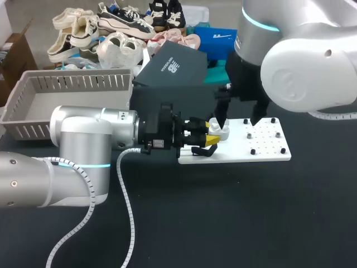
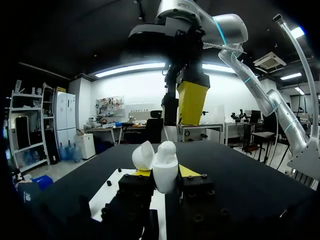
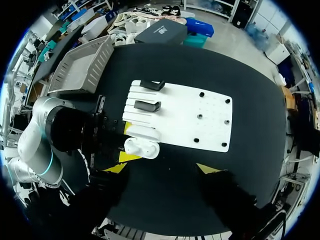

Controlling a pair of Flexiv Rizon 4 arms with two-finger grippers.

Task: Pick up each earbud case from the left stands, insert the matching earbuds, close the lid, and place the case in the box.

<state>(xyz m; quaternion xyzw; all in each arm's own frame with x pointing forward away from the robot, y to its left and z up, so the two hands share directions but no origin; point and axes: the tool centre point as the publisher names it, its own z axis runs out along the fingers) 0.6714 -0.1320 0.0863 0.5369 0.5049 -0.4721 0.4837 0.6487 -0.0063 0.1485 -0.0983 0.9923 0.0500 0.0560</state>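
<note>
Left arm (image 1: 83,139): comes in from the left, lying low over the black table (image 1: 223,218).
Left gripper (image 1: 207,139): yellow tips clasp the earbud case.
Earbud case (image 1: 221,132): white, upright, at the left end of the white board (image 1: 268,154).
Right arm (image 1: 307,72): comes in from the upper right.
Right gripper (image 1: 239,123): over the board, fingers spread wide, nothing between them.
Board pegs (image 1: 262,135): black, on the right half.
Grey basket (image 1: 33,109): far left, well apart from the board.
Dark box (image 1: 173,67): behind the board.
</note>
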